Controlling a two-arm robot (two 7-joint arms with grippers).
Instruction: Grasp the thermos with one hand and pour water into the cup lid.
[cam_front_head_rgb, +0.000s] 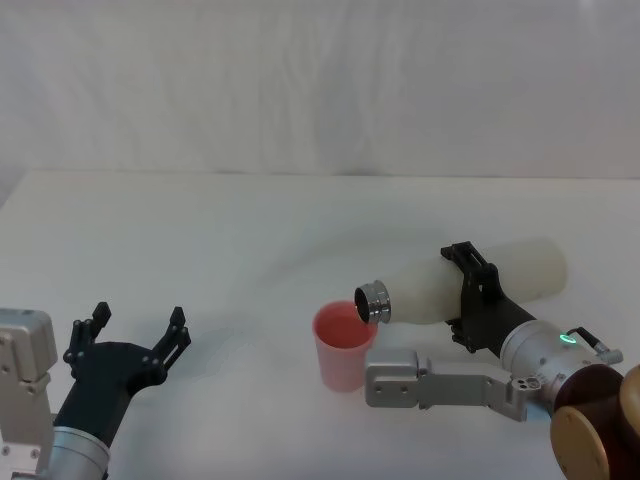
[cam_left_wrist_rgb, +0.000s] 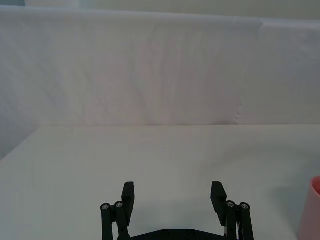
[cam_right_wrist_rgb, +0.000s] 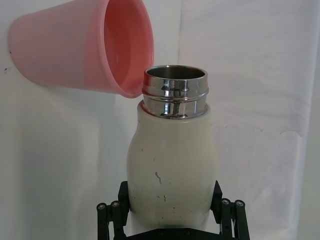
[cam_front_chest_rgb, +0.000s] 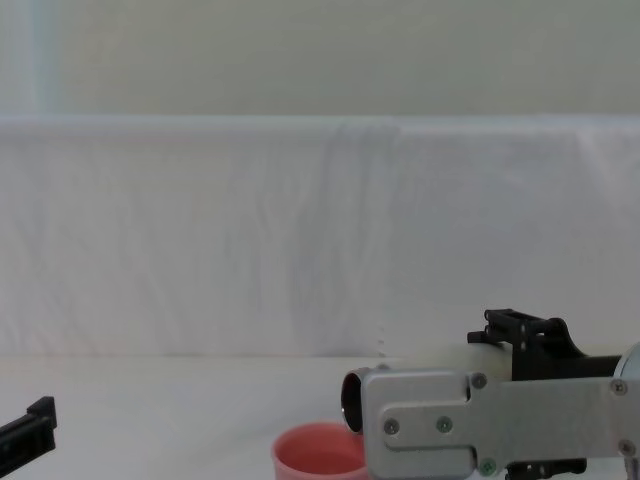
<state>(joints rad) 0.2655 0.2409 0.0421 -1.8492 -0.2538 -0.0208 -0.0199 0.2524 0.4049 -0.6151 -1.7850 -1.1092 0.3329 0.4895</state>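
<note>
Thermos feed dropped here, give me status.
Right gripper shut on thermos, tipped, mouth over cup lid. Left gripper open, idle. Nothing in the way.

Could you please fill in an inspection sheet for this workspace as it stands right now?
Surface: white table, bare apart from the job's things.
Thermos: thermos tipped almost level, steel neck over the rim of the cup lid; cap off.
Cup lid: pink cup lid upright on the table, just below the thermos mouth; no stream of water can be made out.
Clutter: nothing seen.
Grippers: right gripper clamped around the thermos body; left gripper open, holding nothing, low over the table on the robot's left.
Cables: nothing seen.
Surroundings: white cloth backdrop behind the table.
</note>
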